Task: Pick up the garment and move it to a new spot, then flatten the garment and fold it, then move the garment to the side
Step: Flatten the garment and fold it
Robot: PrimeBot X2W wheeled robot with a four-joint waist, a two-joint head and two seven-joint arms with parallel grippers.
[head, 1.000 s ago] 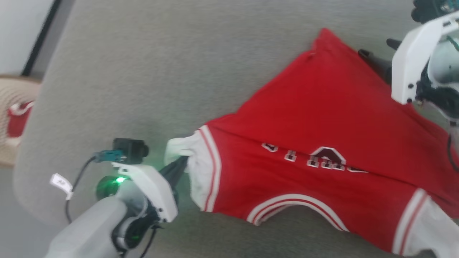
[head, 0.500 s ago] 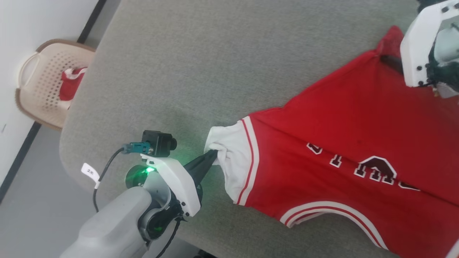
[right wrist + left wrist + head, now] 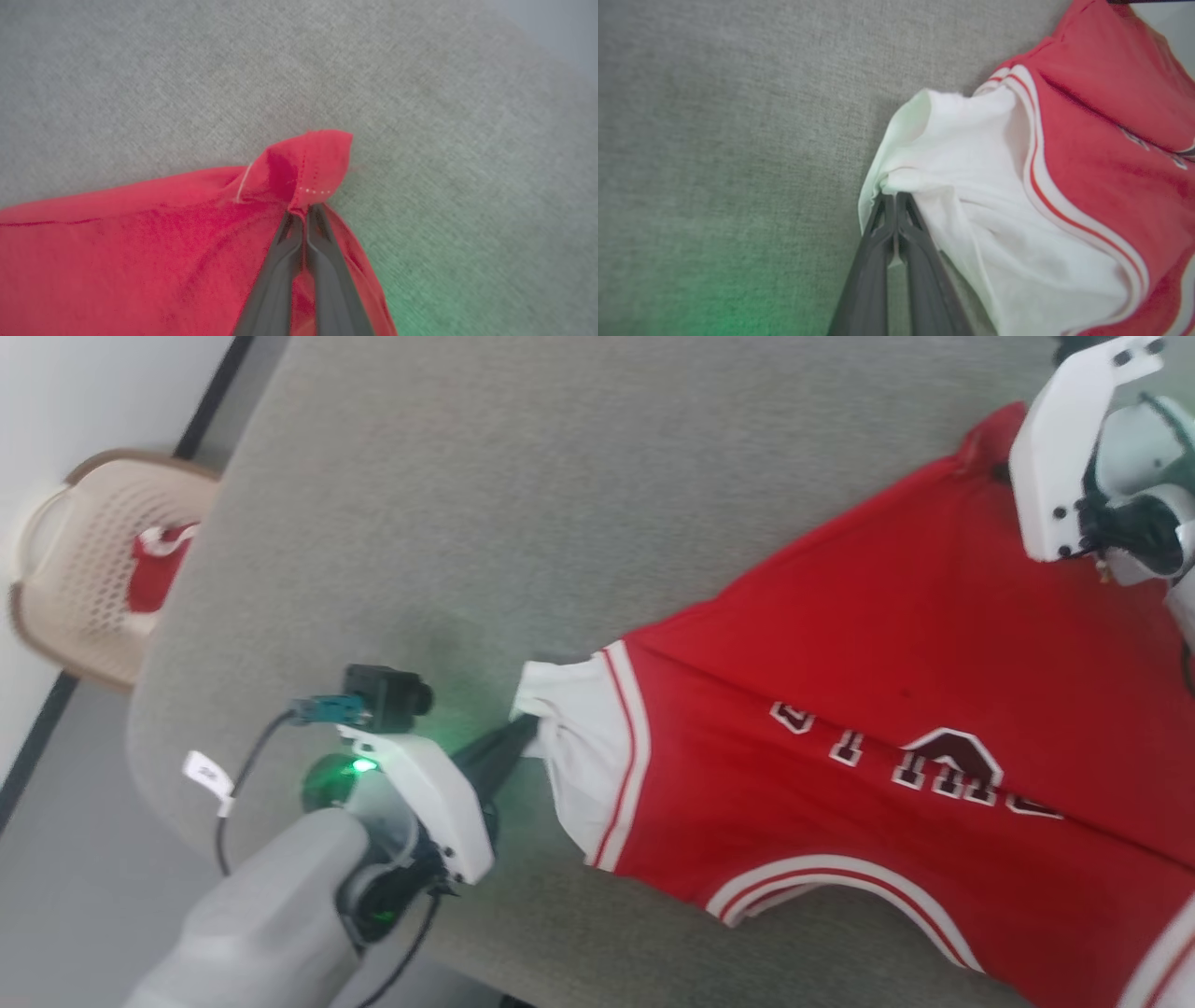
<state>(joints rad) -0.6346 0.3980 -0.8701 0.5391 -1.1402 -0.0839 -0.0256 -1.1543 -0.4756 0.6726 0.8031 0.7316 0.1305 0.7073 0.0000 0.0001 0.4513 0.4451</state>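
Garment (image 3: 840, 709) lies spread on the grey table (image 3: 467, 476), in the right half of the head view. Neckline faces the robot, hem points away, collar-to-hem axis tilted up-right. Left claw (image 3: 892, 196) is clamped on the white sleeve's edge; right claw (image 3: 306, 207) is pinched on a red hem corner at the far end.

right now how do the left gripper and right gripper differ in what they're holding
The left gripper pinches the jersey's white sleeve; the right gripper pinches a plain red corner. In the head view the left gripper is low at the jersey's left end, the right gripper high at its far right. Both are shut on the same jersey, spread between them on grey fabric.
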